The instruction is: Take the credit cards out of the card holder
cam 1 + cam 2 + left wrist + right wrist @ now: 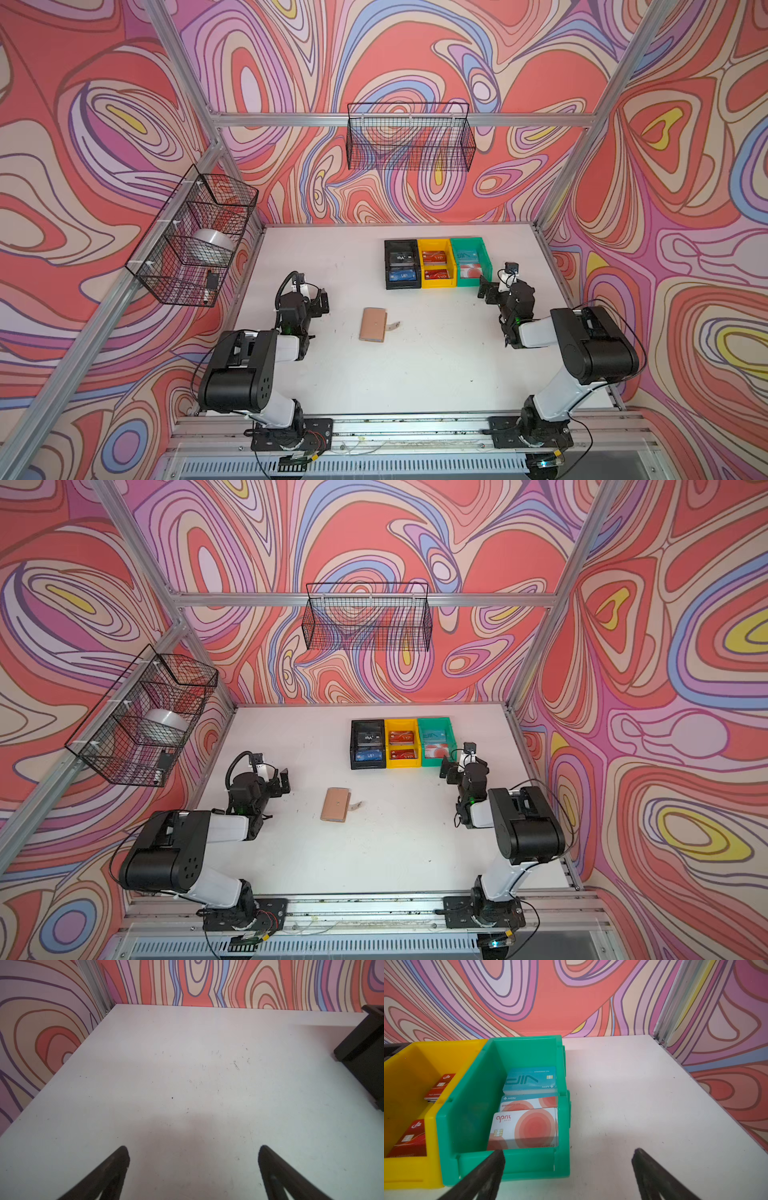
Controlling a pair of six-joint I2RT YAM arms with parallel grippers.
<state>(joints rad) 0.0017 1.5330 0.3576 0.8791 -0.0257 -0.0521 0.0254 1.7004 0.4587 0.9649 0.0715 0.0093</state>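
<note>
Hiding its inside under a shut tan cover, the card holder is lying flat near the middle of the white table, with its strap tab sticking out loose toward the right arm's side. A bluish edge is peeking out at its near end, and nothing more of its contents is showing. Neither wrist view is catching it. The left gripper is hanging to the left of the holder, clearly apart from it, with its jaws spread wide and nothing between them. The right gripper is hanging well apart from the holder, farther back and to the right, just beside the green bin, with its jaws likewise spread and gripping nothing. In the right wrist view one fingertip is overlapping the bin's front wall, and I cannot tell whether it is touching. Both top views are rendering the cards in the bins as small blurs. The right wrist view is resolving a teal card stack and a pale card with red circles in the green bin. It is also showing red cards in the yellow bin, which the frame edge is cutting off. The left wrist view is giving only scuffed tabletop and a cut-off corner of the black bin.
</note>
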